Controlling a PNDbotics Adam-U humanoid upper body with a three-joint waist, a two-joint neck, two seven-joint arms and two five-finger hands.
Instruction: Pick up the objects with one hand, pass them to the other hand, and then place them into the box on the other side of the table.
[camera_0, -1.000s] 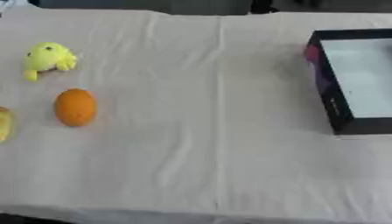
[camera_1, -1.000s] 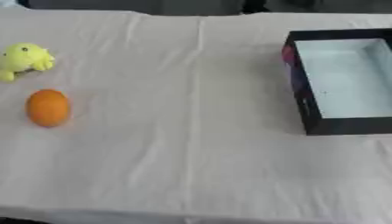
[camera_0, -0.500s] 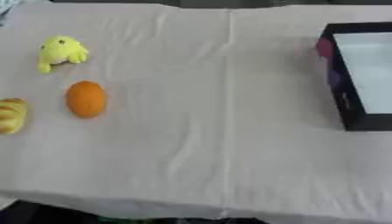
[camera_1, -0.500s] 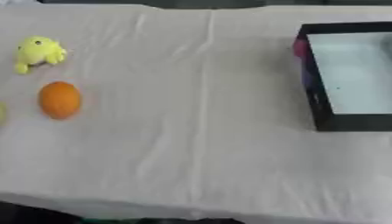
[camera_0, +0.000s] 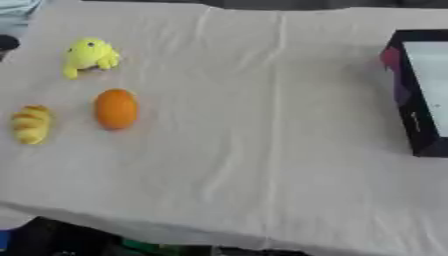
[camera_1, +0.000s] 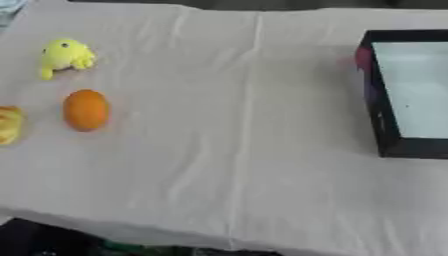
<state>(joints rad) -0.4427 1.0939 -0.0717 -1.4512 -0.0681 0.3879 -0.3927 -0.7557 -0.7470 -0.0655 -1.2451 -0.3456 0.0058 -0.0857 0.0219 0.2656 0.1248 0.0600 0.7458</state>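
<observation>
Camera tilted; items unmoved: orange (camera_0: 115, 108), yellow toy (camera_0: 88, 54), striped piece (camera_0: 31, 123). Box (camera_1: 395, 95) empty. Only left gripper's tip seen; first pick pending.

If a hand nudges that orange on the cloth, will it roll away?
Probably, a little. The orange looks round and smooth, so a push would likely set it rolling. The cloth is soft and creased, which should slow it. It seems rigid enough to keep its shape when picked up.

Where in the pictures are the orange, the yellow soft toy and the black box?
orange (camera_0: 116, 108): left eye view, middle of its skin.
yellow soft toy (camera_0: 88, 54): left eye view, middle of its body.
black box (camera_1: 379, 117): right eye view, its near-left wall.
</observation>
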